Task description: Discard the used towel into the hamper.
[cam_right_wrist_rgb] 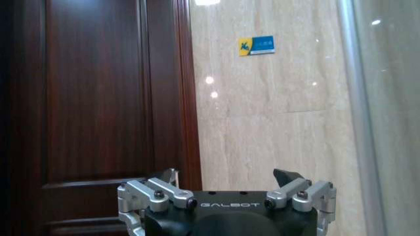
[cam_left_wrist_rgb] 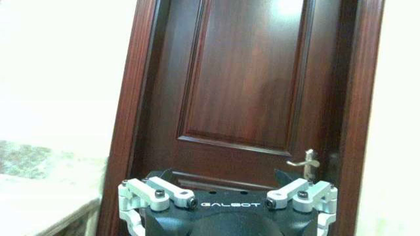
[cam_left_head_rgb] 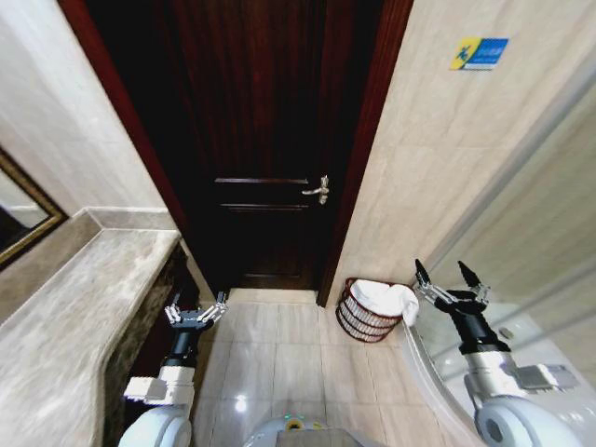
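Observation:
The hamper (cam_left_head_rgb: 358, 321), a small round dark reddish-brown wire basket, stands on the floor by the door frame at the right wall. A white towel (cam_left_head_rgb: 386, 298) lies in it and droops over its right rim. My right gripper (cam_left_head_rgb: 450, 278) is open and empty, held up just right of the hamper. My left gripper (cam_left_head_rgb: 196, 311) is also open and empty, raised beside the counter's end, well left of the hamper. In the left wrist view the left gripper (cam_left_wrist_rgb: 223, 176) faces the door; in the right wrist view the right gripper (cam_right_wrist_rgb: 229, 176) faces the tiled wall.
A dark wooden door (cam_left_head_rgb: 265, 140) with a metal handle (cam_left_head_rgb: 319, 190) is shut ahead. A marble counter (cam_left_head_rgb: 74, 317) runs along the left. A glass panel and white tub edge (cam_left_head_rgb: 521, 335) lie at the right. Beige floor tiles (cam_left_head_rgb: 279, 345) stretch between.

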`<state>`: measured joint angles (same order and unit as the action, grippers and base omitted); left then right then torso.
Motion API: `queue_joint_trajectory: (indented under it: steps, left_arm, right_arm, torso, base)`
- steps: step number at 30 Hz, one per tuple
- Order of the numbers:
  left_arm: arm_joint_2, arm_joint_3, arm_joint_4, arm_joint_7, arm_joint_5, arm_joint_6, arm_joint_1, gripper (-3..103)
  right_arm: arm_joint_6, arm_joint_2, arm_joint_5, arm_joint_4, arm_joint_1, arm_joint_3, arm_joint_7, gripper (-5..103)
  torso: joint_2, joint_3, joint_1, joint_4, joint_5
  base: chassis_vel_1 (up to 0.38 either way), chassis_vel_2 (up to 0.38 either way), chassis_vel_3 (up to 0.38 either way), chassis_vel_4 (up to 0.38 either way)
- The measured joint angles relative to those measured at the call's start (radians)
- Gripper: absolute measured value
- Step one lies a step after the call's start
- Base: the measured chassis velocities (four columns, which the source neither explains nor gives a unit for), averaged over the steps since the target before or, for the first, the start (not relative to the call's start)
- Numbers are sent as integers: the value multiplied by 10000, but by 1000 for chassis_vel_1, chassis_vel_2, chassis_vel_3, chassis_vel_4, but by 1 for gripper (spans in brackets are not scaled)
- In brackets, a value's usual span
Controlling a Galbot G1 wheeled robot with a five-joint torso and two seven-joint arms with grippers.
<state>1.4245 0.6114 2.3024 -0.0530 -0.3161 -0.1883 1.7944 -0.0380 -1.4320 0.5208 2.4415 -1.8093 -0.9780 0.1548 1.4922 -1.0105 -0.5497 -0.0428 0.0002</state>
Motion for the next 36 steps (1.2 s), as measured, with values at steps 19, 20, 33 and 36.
queue_joint_trajectory:
  steps: [19,20,33,36]
  left_arm:
    - [-1,0,0,0,0,0,-3,100]
    - [-1,0,-1,0,0,0,-2,100]
    - [-1,0,0,0,0,0,0,100]
    - [-1,0,0,0,0,0,0,100]
  right_arm:
    - [0,-1,0,1,4,1,0,100]
    - [0,-1,0,1,4,1,0,100]
    - [0,-1,0,1,1,1,0,100]
    - [0,-1,0,1,1,2,0,100]
  torso:
    - [-8,-5,-19,-1,0]
    - [-7,-4,-14,0,-1]
    - [-1,1,-1,1,-4]
    - [-2,-1,-6,-1,1]
  base:
    - [66,-65,-66,65]
    - [0,0,0,0]
    - [50,-53,-55,58]
    - [129,-133,-157,135]
